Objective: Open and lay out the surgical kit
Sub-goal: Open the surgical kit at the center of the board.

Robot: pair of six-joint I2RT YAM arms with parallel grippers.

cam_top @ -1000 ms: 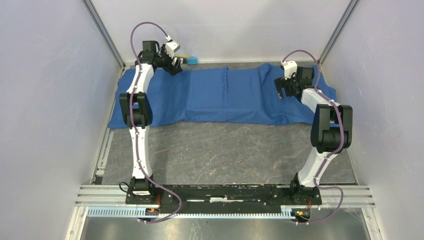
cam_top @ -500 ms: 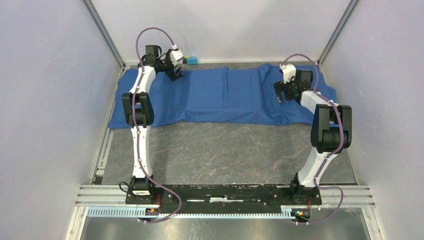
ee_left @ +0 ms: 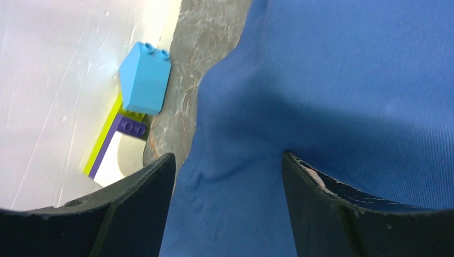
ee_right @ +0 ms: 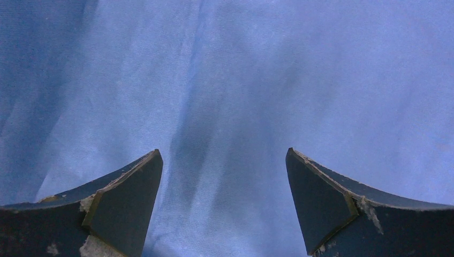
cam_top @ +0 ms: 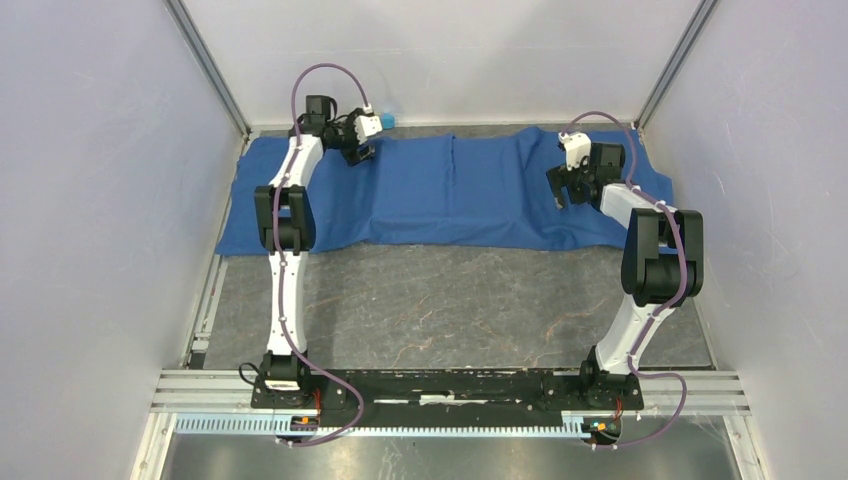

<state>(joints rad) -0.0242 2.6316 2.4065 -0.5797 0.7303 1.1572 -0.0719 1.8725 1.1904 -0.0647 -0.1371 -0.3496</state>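
Observation:
The large blue cloth wrap (cam_top: 450,190) lies spread flat across the far part of the table. No basket, pan, instruments or packets show; they are hidden or out of view. My left gripper (cam_top: 362,152) is open over the cloth's far edge, with wrinkled blue cloth (ee_left: 321,85) between and beyond its jaws. My right gripper (cam_top: 561,190) is open and empty just above the right part of the cloth (ee_right: 230,96), which fills the right wrist view.
A light blue block (cam_top: 386,121) sits at the back wall beside the cloth's far edge; the left wrist view shows it (ee_left: 144,77) stacked with purple, yellow-green and white pieces. Grey marble table (cam_top: 440,310) lies in front of the cloth. Walls close in both sides.
My left gripper has swung right along the cloth's far edge toward the light blue block. My right gripper moved slightly down and toward the front. The cloth's left part lies a little flatter.

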